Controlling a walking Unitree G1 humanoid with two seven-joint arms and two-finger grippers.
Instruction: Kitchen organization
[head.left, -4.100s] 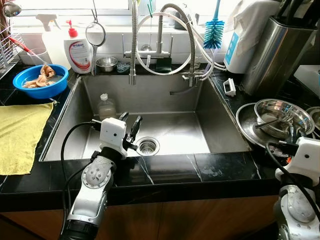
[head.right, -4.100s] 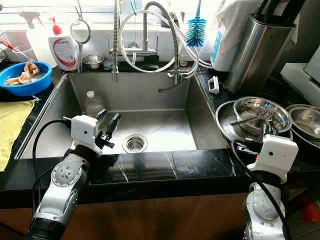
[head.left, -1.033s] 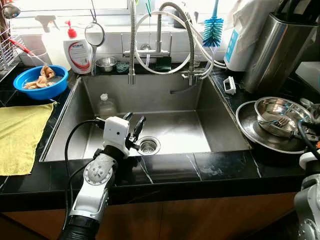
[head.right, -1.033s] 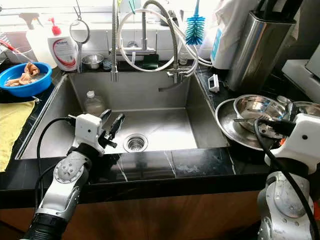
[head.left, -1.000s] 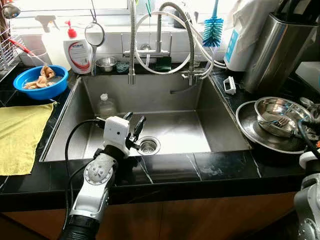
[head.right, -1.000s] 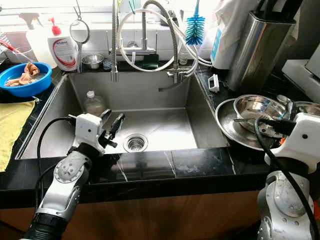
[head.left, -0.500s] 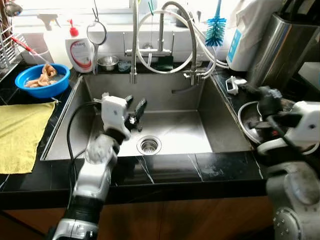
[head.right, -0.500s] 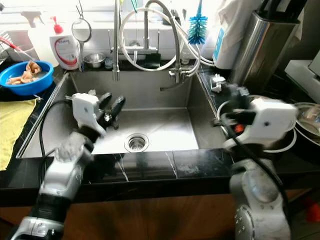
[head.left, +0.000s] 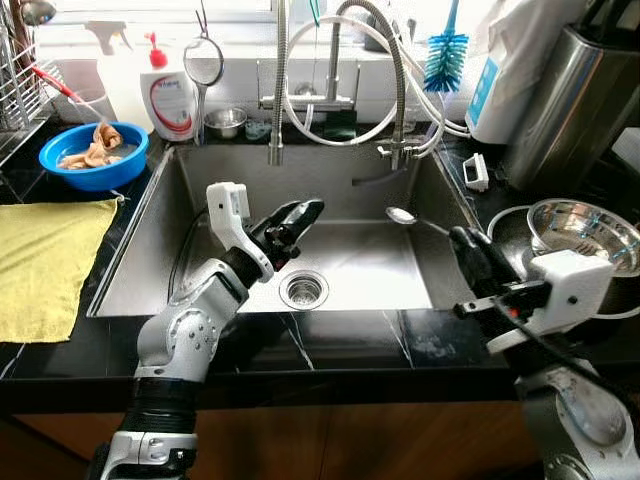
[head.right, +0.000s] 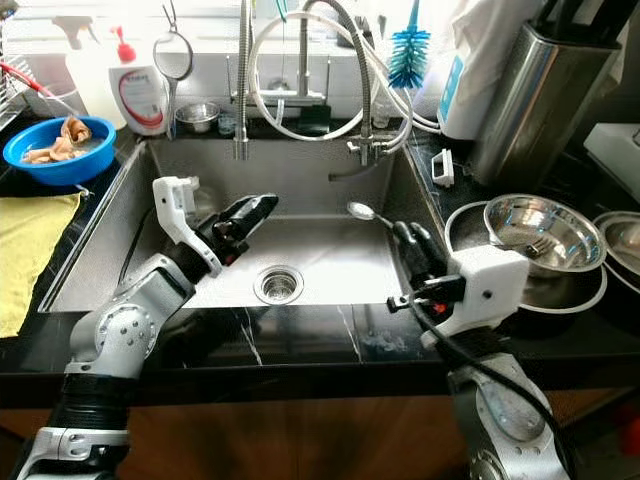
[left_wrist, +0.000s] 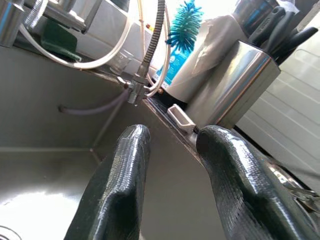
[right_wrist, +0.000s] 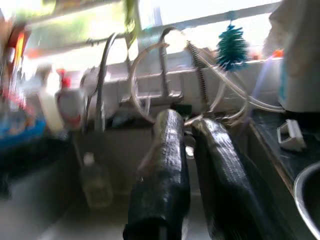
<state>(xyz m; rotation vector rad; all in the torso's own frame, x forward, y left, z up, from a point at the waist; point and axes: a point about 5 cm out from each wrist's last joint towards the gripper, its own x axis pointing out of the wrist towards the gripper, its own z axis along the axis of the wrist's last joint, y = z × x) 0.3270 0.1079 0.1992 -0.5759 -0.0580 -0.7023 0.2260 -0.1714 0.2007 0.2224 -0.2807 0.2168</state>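
R gripper (head.right: 405, 240): hanging over the sink's (head.left: 410, 275) right side, fingers clamped together on a spoon (head.left: 402, 216)
Spoon: sticking out from the R fingertips, bowl pointing far-left, above the basin floor, just near of the tap (head.left: 395, 150)
L gripper (head.left: 297, 215): reaching over the sink's middle, above & just far of the drain (head.left: 301, 290); fingers sitting apart w/ a small gap, holding nothing
L wrist view: both fingers (left_wrist: 117, 195) pointing toward the far-right corner, knife block (left_wrist: 227, 85) beyond
Steel bowl (head.left: 583, 228): sitting on a plate on the counter, right of sink
Blue bowl (head.left: 93, 157): sitting far left on counter, scraps inside
Yellow cloth (head.left: 45, 262): lying flat, left of sink, near of blue bowl
Soap bottle (head.left: 172, 95): standing far left, behind sink rim
Brush (head.left: 446, 58): hanging far right of tap
R wrist view: blurring; cannot tell much beyond the two fingers (right_wrist: 162, 175) close together
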